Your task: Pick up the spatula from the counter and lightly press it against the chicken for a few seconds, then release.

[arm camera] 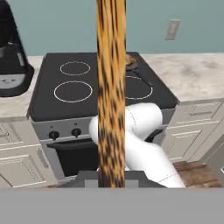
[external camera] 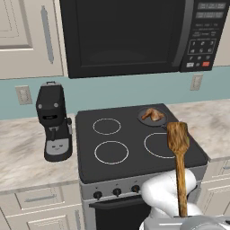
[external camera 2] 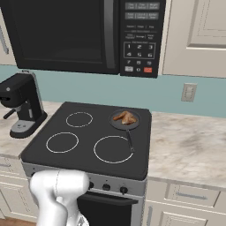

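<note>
Spatula (external camera: 178,139) upright in end effector (external camera: 183,214), blade up, arm (external camera: 167,192) low

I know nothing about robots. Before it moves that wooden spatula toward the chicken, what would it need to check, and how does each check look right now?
1. Spatula off the counter, upright in front of the stove: ok.
2. Chicken sitting in the pan on the back right burner: ok.
3. Spatula blade touching the chicken: not ok, they are apart.
4. Way from blade to chicken free of obstacles: ok, only bare stovetop lies between.
5. Coffee machine out of the way: ok, it stands on the left counter.
6. Firmness of the hold on the handle: cannot tell.
</note>
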Controlling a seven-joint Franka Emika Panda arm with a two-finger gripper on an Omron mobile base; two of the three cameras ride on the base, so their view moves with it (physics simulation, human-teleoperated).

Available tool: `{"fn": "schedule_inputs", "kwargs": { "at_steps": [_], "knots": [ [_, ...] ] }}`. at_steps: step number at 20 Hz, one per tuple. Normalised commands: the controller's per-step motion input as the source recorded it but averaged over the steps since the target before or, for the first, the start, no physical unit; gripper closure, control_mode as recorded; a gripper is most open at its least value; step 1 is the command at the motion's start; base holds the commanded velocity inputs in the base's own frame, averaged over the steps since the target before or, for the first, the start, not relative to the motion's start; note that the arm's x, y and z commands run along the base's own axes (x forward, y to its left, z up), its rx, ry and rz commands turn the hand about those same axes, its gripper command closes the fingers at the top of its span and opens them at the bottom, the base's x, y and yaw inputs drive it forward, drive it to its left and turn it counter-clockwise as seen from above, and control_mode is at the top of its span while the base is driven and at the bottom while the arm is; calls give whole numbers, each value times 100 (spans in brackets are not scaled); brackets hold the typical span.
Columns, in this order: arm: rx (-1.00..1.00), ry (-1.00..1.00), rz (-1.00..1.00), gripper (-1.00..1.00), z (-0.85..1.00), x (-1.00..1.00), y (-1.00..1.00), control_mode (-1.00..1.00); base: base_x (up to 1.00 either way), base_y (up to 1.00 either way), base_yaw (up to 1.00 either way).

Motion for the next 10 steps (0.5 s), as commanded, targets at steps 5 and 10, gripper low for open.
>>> {"fn": "schedule_inputs", "kwargs": {
  "at_steps": [5, 10],
  "knots": [
    [4, 10, -3, 100, 0, 26, -62, -100, 0, 0, 0],
    [4, 7, -1, 100, 6, 24, -57, -100, 0, 0, 0]
  ]
}}
